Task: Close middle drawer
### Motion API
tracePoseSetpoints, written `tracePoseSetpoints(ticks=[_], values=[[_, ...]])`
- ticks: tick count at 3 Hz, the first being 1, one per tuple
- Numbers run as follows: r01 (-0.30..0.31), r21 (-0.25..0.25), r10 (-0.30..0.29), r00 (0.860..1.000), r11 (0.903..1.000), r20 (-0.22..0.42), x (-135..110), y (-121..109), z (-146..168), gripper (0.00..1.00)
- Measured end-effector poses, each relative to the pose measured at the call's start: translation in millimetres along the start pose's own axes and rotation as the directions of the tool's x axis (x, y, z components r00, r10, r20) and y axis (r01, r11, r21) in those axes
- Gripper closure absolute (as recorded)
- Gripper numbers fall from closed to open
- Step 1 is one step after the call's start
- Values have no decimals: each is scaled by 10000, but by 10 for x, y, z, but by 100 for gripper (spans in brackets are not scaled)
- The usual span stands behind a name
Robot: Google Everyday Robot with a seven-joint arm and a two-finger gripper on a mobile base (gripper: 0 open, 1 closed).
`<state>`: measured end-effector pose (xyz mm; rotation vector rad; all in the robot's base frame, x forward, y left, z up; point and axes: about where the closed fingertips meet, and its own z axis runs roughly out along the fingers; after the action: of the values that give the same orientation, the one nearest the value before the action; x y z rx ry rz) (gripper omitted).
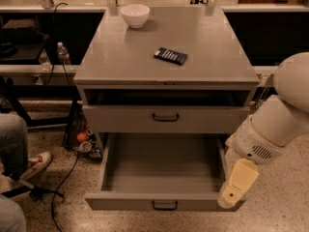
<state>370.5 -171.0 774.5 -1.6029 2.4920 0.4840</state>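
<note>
The middle drawer (164, 201) is pulled far out of the grey cabinet (164, 52). Its long grey tray (164, 163) is empty, and its low front carries a small dark bar handle (165, 205). The taller uppermost drawer (125, 120), with its own handle (165, 116), sits above it with a dark gap over its front. The lowest drawer is hidden under the open one. My gripper (228, 198) hangs from the white arm (275, 124) on the right. Its cream end is at the right front corner of the middle drawer's front.
A white bowl (135, 15) and a dark flat remote-like object (170, 55) lie on the cabinet top. A person's leg and shoe (29, 166), cables and small items lie on the floor at the left. A water bottle (63, 54) stands on a shelf at the left.
</note>
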Motion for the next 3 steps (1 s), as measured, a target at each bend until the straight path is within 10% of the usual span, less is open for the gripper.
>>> tracePoseSetpoints(ticks=[1, 2, 3], values=[[-805, -837, 831, 9962, 9932, 279, 239, -71, 482, 0], [-1974, -1635, 2013, 9795, 9666, 75, 610, -141, 1213, 0], [-3366, -2267, 3440, 9390, 9140, -75, 1128, -157, 1935, 26]])
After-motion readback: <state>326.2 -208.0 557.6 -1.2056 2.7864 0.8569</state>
